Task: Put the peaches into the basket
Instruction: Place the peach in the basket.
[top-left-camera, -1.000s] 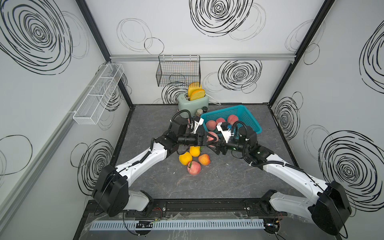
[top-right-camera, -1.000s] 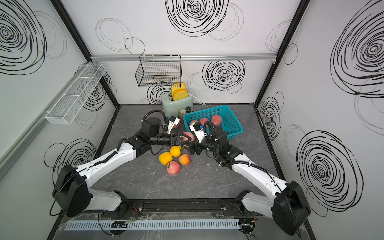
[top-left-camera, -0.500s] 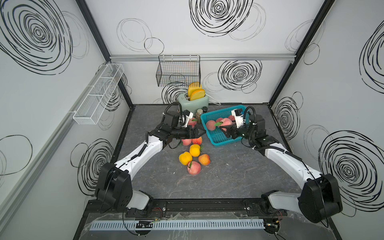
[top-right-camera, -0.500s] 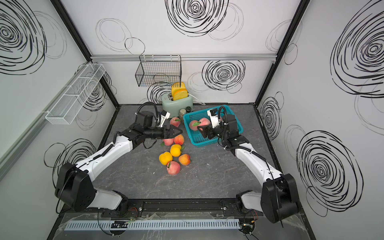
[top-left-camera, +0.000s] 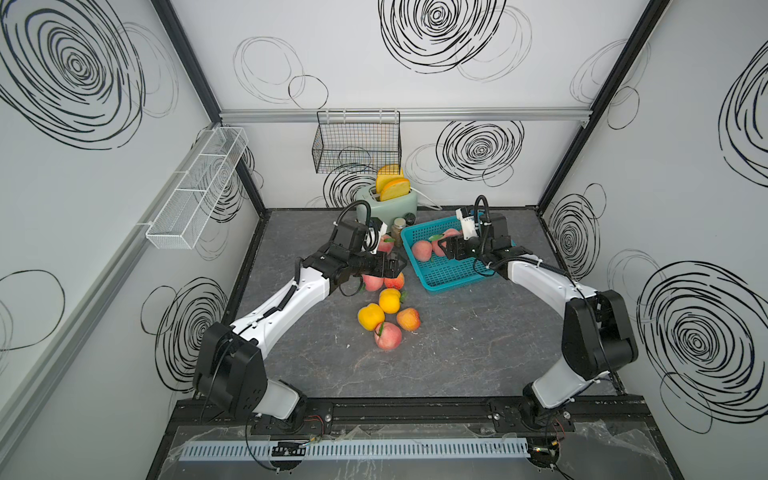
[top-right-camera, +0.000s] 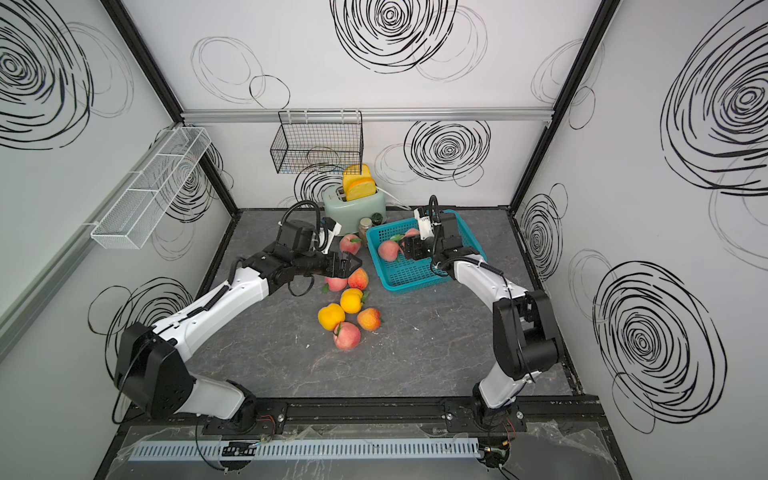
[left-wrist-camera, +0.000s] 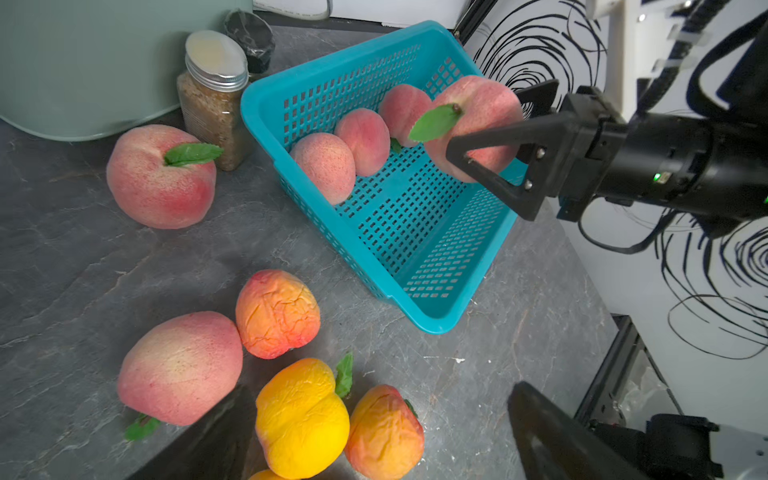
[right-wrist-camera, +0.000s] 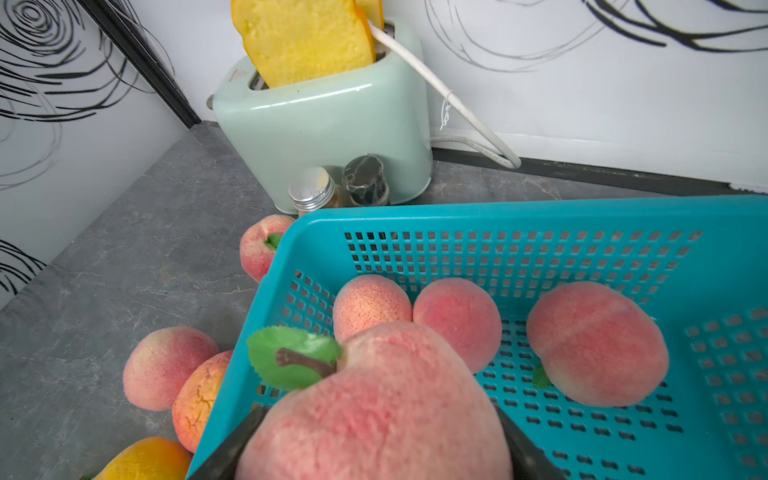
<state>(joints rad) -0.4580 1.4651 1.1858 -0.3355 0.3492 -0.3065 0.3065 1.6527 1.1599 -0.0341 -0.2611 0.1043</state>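
Peaches (right-wrist-camera: 457, 320) lie in the teal basket (right-wrist-camera: 519, 216), three so far; a fourth peach (right-wrist-camera: 374, 407) is gripped by the right tool (left-wrist-camera: 490, 129) just over the basket, not yet let go; seven more sit on the surface (top-left-camera: 457, 353) beside it; the left tool (top-left-camera: 394, 266) hangs wide open over two of them, holding nothing; so most of the job is left.

Grey stone-patterned table (top-left-camera: 457, 353) bears loose peaches (top-left-camera: 388, 336), teal basket (top-left-camera: 449, 274), toaster (top-left-camera: 395, 205), two jars (top-left-camera: 399, 227).

We saw pink-red peaches (left-wrist-camera: 161, 178) with green leaves, yellow-orange peaches (left-wrist-camera: 301, 419), a teal perforated basket (left-wrist-camera: 415, 232), a mint-green toaster (right-wrist-camera: 328, 124), a grey veined tabletop (top-left-camera: 457, 353) and white walls (top-left-camera: 374, 62) scribbled with black swirls.
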